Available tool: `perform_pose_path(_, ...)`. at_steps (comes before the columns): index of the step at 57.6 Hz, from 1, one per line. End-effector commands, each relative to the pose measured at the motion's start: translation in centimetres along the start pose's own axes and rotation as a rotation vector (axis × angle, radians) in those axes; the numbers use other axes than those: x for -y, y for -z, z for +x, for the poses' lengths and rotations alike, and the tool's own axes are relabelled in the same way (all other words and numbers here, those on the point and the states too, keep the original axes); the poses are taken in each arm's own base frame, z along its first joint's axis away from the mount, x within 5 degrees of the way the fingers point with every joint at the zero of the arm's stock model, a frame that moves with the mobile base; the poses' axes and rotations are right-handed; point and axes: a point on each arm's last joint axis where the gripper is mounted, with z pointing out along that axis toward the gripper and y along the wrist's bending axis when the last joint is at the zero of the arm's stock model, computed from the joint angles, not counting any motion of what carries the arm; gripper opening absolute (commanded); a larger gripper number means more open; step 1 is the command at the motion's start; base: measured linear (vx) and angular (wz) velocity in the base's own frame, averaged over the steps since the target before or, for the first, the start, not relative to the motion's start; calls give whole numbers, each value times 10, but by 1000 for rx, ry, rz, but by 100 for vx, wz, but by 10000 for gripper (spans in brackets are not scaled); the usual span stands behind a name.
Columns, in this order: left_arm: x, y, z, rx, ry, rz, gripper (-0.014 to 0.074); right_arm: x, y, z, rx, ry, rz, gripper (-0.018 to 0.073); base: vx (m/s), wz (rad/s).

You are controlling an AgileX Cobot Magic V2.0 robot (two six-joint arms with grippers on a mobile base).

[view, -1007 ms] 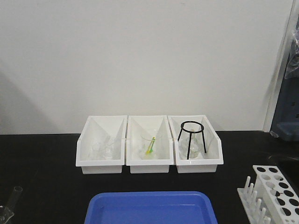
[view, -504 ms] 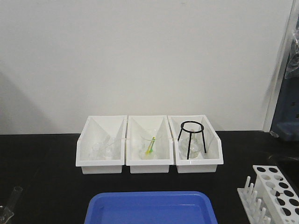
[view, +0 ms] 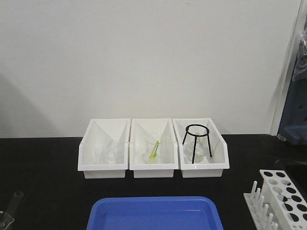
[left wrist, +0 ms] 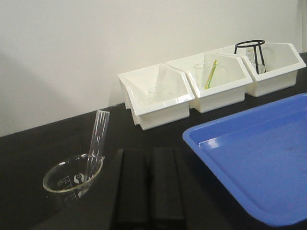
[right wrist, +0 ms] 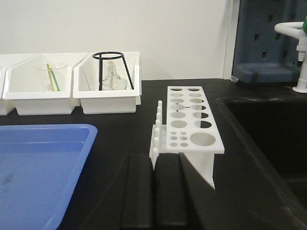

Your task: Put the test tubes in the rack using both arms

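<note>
Left wrist view: I see one test tube (left wrist: pixel 98 139) mouth-up in the beaker (left wrist: pixel 62 181), leaning slightly right; left fingers (left wrist: pixel 134 187) together, empty. Right fingers (right wrist: pixel 139 191) together, facing the rack (right wrist: pixel 194 122), whose length runs away from them.

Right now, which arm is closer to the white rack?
Right. The right fingers are just short of the rack; the left fingers sit by the beaker, across the tray.
</note>
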Motion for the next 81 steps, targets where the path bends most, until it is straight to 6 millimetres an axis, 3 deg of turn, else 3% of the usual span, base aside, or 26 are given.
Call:
perform_pose_path(1,-1,1,-7,129,13,-14,-20,0,0,-5,84,12,-3,-7,0,0)
perform_pose_path(12,-3,3,-20,273,152,-22,-20,-1,2,-15,196,-9,-9,-7,0,0)
perform_pose_path(23,-6,10,-48,321,228,-10,-20,-1,11,-49,418,-11,-16,-7,0,0)
perform_pose_path(36,-14,14,-131,364,171,-11,-20,-2,24,-132,477,65,-1,-7,0,0)
perform_pose_path(42,-18,-3,-170,340,111,-20,-20,-3,16,-174,452,114,11,-7,0,0)
perform_pose_path(49,-22,-41,-203,278,19,-30,-20,-3,-13,-204,388,116,9,-7,0,0)
perform_pose_path(55,-23,-76,-213,213,13,-25,-20,-4,-38,-215,346,111,5,-7,0,0)
perform_pose_path(63,-23,-106,-216,167,24,-20,-20,-4,-65,-210,276,112,0,-7,0,0)
perform_pose_path(75,-22,-117,-208,108,30,-12,0,-4,-79,-201,197,93,-3,5,0,0)
perform_pose_path(81,-22,-117,-208,107,27,-12,55,-3,-80,-199,173,93,-2,37,0,0)
